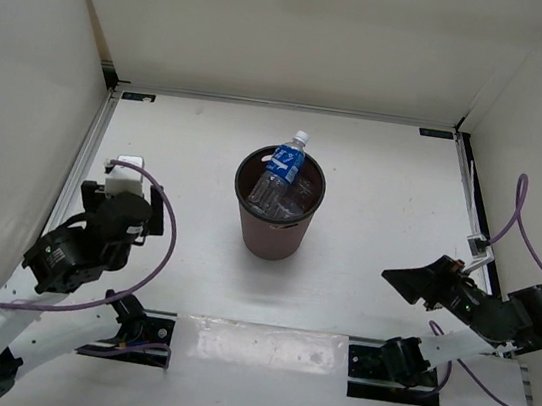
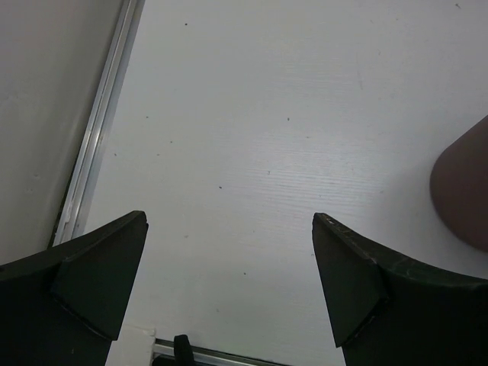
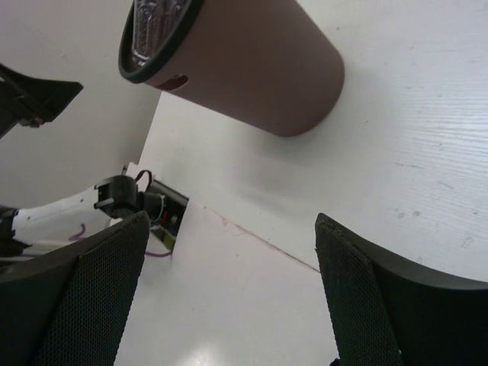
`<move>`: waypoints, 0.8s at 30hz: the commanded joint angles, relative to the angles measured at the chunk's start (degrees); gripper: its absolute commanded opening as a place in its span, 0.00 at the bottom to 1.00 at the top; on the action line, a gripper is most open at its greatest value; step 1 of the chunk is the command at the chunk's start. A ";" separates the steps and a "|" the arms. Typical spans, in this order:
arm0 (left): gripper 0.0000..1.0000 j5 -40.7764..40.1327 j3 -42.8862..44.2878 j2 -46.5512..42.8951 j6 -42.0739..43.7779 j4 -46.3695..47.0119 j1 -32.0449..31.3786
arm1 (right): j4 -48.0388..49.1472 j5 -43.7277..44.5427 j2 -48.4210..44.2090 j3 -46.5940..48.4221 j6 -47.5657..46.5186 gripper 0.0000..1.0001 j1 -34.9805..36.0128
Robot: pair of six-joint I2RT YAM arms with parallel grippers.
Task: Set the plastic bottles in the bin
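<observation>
The left gripper (image 2: 229,221) hangs over the desk's (image 1: 189,141) left side, jaws spread wide and empty. Mid-desk stands the bin (image 1: 271,238). The blue-label bottle (image 1: 285,162) pokes above its rim, with other clear bottles seemingly beneath. The right gripper (image 3: 229,225) has its jaws wide apart, holding nothing.

One obstacle mid-table, free surface all round it.
The round maroon-brown plastic bin (image 1: 271,235) stands alone at the middle of the white table (image 1: 393,200), a clear blue-labelled plastic bottle (image 1: 285,163) slanting up past its rim. Bare tabletop runs between it and each side; white enclosure walls (image 1: 26,78) close off the left, back and right edges.
</observation>
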 commanded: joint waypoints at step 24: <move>1.00 13.44 0.94 6.12 2.46 3.78 12.09 | -4.88 0.44 4.46 -1.72 -4.94 0.90 -24.13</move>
